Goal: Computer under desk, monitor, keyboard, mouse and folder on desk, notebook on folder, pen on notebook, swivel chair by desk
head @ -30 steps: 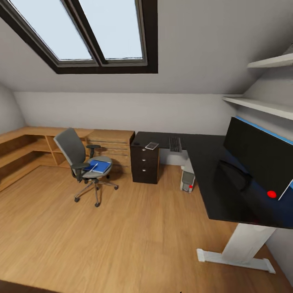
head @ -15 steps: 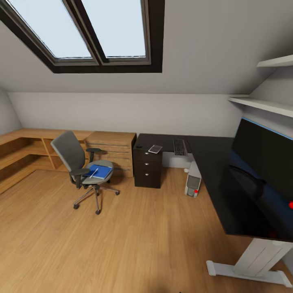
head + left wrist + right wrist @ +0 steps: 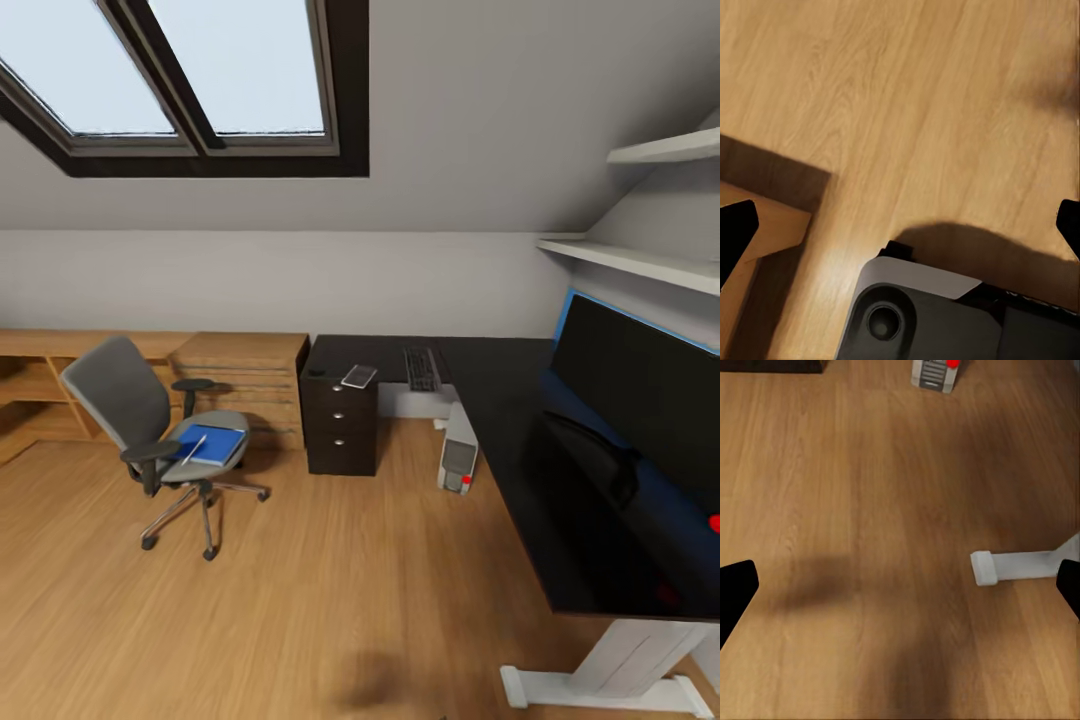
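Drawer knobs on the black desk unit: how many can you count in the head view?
3. The silver knobs sit one above another on the front of the black drawers under the desk: top, middle, bottom. None looks hidden.

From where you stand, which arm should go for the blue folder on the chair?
Probably the left: the folder lies on the swivel chair at the robot's left, while the desk is on its right. Both are beyond reach yet.

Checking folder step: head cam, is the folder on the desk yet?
No, the folder lies on the chair seat, apart from the desk.
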{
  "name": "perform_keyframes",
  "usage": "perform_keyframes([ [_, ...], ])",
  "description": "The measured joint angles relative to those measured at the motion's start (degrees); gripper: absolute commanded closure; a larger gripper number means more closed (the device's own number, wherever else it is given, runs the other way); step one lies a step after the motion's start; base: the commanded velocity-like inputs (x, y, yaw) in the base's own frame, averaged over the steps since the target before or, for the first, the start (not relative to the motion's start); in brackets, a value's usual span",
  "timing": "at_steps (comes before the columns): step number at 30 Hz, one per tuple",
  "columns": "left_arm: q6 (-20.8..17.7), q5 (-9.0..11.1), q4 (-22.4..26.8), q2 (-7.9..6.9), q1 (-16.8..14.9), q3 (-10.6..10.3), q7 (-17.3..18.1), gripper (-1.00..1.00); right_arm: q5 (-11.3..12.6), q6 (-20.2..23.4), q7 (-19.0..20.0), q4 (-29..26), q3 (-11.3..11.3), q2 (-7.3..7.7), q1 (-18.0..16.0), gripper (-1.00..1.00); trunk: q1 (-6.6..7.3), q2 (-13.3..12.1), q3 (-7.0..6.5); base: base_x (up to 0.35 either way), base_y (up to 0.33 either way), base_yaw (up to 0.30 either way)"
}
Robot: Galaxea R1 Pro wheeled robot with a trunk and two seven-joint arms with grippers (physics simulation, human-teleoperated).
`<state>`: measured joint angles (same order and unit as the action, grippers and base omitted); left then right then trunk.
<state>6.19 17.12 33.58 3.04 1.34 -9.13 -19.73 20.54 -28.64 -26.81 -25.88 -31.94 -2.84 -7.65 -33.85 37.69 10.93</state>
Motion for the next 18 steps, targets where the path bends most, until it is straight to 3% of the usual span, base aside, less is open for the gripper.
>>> perform_keyframes([
  [11, 0.14, -0.03, 0.00, 0.07, -0.03, 0.00, 0.00, -1.00, 0.00, 0.00, 0.00, 0.00, 0.00, 0.00, 0.00, -1.00, -0.02, -0.01, 0.00, 0.131, 0.000, -0.267],
  [18, 0.10, 0.03, 0.01, 0.01, 0.01, 0.01, 0.00, -1.00, -0.01, 0.00, 0.00, 0.01, -0.02, -0.02, -0.01, -1.00, 0.00, 0.00, 0.00, 0.274, 0.000, -0.177],
])
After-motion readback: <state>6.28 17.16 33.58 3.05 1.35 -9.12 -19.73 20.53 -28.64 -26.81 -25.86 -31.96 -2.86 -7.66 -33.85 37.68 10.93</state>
